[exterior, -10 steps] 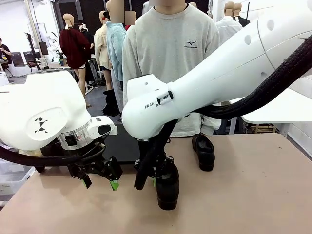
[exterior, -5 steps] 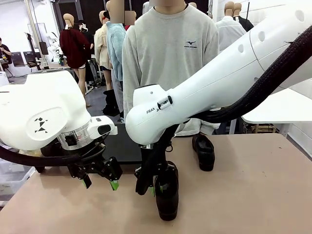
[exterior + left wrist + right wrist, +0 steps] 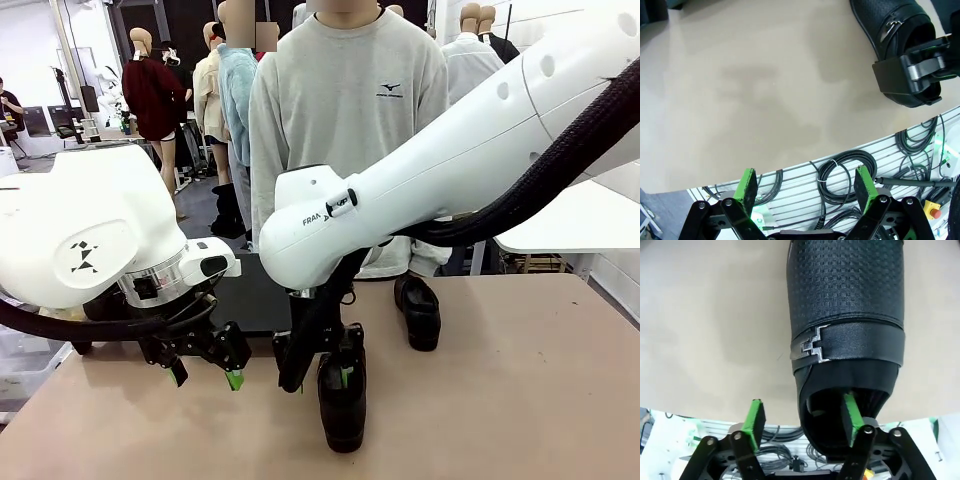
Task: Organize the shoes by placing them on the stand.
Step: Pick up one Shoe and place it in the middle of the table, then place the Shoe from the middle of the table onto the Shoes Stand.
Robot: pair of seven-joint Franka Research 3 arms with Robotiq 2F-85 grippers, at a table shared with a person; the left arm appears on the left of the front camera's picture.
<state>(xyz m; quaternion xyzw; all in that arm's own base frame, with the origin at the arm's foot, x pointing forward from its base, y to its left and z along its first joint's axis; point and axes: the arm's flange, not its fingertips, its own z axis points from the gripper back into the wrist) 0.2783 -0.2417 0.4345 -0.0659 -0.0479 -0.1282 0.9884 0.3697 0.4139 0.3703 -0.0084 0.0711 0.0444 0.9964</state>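
— Where the right arm reaches across the middle, what is recorded of the right gripper (image 3: 322,378)?

— Its jaws are found spread. In the right wrist view, one green pad (image 3: 849,412) is seen inside the mouth of the near shoe (image 3: 845,295). The other pad is held outside the shoe's side wall, with a clear gap left between pad and leather. No pinch is recorded. Whether the inner pad touches the lining cannot be told.

— How is the near shoe placed?

— It is noted on the counter (image 3: 520,400), close to the robot's edge. Its upper is black and textured, and it is crossed by a strap (image 3: 860,342) with a silver buckle (image 3: 810,347). Whether the sole rests flat cannot be told.

— And the left gripper (image 3: 805,175)?

— It is found spread wide, with nothing held between its pads. It is poised over the counter's near edge, and cables (image 3: 840,170) are seen below it. It is placed beside the near shoe and apart from it.

— What else of the task is entered?

— A second shoe (image 3: 418,312) is noted on its sole at the counter's far side. It is set in front of a person (image 3: 350,120) in a grey sweatshirt and well apart from both grippers. The stand (image 3: 250,298), matte black, is seen behind the grippers and between the two arms, by which most of it is hidden.
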